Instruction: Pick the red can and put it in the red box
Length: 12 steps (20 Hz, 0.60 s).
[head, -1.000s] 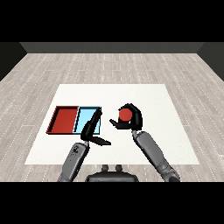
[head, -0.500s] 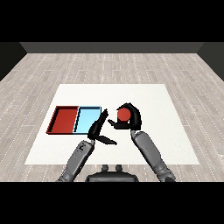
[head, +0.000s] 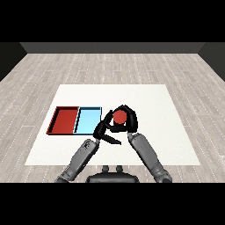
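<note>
The red can [head: 119, 116] sits just right of the blue tray [head: 88, 121], wrapped by the right hand [head: 130, 121]'s curled fingers. The left hand [head: 103, 130], fingers straight, touches it. The red tray [head: 65, 121] lies beyond the blue tray.

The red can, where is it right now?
The red can sits in the right hand, just right of the light blue tray, with the left hand close beside it.

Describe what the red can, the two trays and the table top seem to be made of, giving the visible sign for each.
Red can: probably painted metal, judging by its plain matte red top.
Red tray and light blue tray: likely plastic; flat even colour, thin raised rims.
Table: smooth white surface, matte, no grain; material unclear.
</note>
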Motion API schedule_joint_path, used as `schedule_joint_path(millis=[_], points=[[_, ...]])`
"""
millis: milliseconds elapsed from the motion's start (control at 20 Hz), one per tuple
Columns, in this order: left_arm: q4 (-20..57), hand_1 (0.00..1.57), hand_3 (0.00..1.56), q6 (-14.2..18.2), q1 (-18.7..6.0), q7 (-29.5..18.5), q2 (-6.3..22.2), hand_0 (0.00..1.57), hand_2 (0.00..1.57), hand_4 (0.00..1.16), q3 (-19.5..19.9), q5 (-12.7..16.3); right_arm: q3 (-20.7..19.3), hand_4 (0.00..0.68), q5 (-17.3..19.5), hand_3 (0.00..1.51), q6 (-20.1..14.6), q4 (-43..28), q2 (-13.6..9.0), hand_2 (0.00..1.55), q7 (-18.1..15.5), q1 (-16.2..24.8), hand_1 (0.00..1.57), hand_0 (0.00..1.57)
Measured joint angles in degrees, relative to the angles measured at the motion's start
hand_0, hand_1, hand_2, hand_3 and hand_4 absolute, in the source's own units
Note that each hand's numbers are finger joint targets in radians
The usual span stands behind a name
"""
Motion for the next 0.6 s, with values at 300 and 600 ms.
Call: schedule_joint_path(millis=[300,600], points=[[-0.7,0.0,0.0,2.5,-0.2,1.1,0.0,0.0,0.0,0.0,-2.6,1.2,0.5,0.619,-0.7,1.41,0.9,0.2,0.3,1.47,-1.4,0.1,1.57,1.57],[2.7,0.0,0.0,1.2,-2.9,-1.9,0.3,0.0,0.0,0.0,-2.3,3.9,2.2,0.657,0.1,1.41,-1.0,-0.6,0.2,1.49,-0.1,-1.4,1.57,1.57]])
